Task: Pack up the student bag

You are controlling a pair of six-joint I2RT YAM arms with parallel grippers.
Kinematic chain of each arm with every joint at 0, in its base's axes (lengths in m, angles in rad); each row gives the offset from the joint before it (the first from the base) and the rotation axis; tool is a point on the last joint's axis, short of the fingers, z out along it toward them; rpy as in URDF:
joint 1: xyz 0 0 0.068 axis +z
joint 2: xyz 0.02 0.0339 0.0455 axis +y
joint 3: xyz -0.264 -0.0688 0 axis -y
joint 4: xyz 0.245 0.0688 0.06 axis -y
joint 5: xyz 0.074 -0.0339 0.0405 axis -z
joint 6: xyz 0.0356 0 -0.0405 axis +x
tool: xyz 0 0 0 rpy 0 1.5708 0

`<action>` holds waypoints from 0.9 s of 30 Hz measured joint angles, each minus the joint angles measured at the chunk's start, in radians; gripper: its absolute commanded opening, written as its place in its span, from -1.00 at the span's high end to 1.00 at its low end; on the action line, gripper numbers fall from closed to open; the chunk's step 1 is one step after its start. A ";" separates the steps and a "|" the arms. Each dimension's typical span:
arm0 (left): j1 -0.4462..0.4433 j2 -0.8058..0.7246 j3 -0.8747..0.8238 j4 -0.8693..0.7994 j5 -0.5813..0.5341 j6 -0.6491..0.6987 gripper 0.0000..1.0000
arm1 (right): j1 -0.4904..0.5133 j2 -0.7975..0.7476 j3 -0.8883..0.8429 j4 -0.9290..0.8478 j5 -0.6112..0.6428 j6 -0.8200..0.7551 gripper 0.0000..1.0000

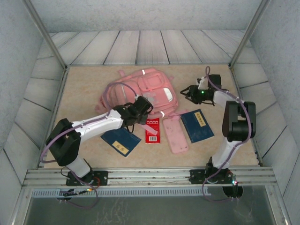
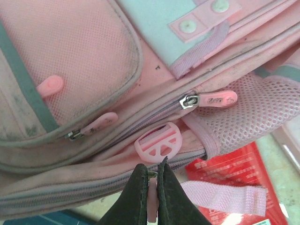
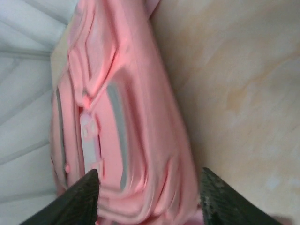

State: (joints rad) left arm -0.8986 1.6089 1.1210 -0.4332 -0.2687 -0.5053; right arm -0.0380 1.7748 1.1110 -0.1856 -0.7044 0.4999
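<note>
Nearest us, we note the left gripper [image 2: 152, 169] clamped on a pink zip pull [image 2: 152, 208] of the student bag [image 1: 145, 89], contents hidden, and the right gripper [image 3: 149, 172] wide, empty, beside it.

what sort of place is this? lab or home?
Likely a lab robot cell, not a home: grey panel walls box in the table holding the student bag, and the left arm and right arm bolt to an aluminium rail.
</note>
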 measured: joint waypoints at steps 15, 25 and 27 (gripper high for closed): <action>0.005 0.101 0.155 0.151 0.186 0.030 1.00 | 0.151 -0.507 -0.405 0.049 0.151 0.274 -0.44; 0.006 0.101 0.147 0.237 0.237 0.011 1.00 | 0.203 -0.387 -0.412 0.261 0.179 0.466 -0.28; 0.006 0.101 0.143 0.250 0.244 0.008 1.00 | 0.218 -0.352 -0.412 0.303 0.187 0.499 -0.19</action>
State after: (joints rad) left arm -0.8921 1.7103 1.2640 -0.1829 -0.0250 -0.4976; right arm 0.1799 1.4231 0.6987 0.1177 -0.5175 0.9985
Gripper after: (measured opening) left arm 0.082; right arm 0.629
